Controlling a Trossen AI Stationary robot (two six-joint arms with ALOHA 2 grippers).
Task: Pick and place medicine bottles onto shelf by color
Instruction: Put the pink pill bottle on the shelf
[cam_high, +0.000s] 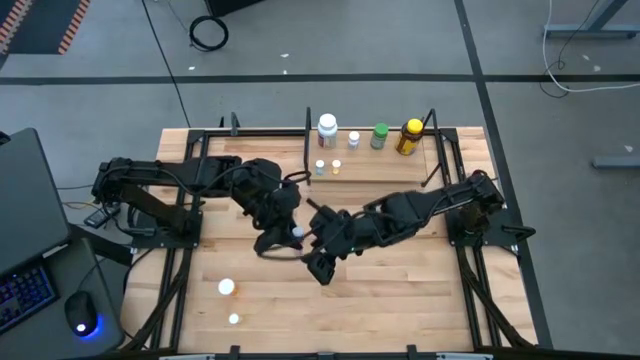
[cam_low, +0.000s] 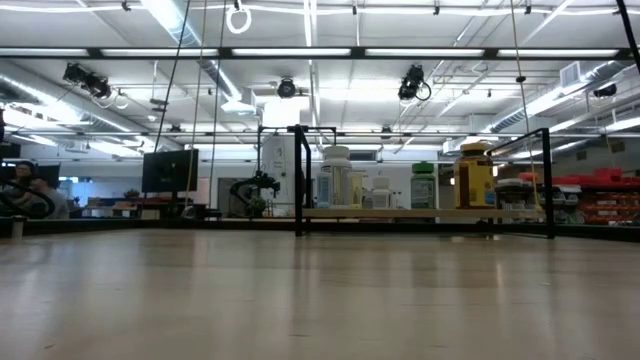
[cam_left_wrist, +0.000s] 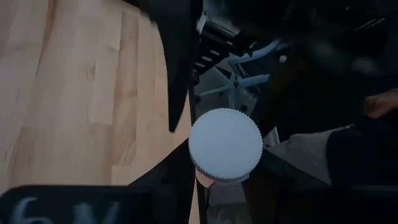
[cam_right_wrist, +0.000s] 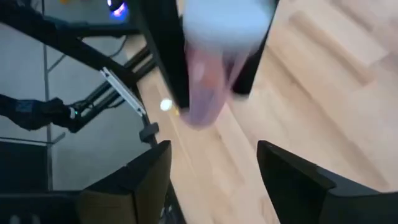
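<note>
Right now the left hand (cam_high: 290, 232) grips a small white-capped bottle (cam_left_wrist: 224, 145) above mid-tabletop (cam_high: 420, 290), while the right hand (cam_right_wrist: 214, 165), fingers parted and empty, sits just beside it; the bottle could slip or tilt if the two hands bump.

My left gripper (cam_high: 292, 232) mostly covering a white-capped bottle (cam_high: 297, 232) at centre of the high view, that bottle (cam_right_wrist: 214, 56) a blurred smear cut off by the right wrist frame's top, labels on shelf bottles (cam_high: 328, 129) too small for me to read, both arms missing from my low view
</note>
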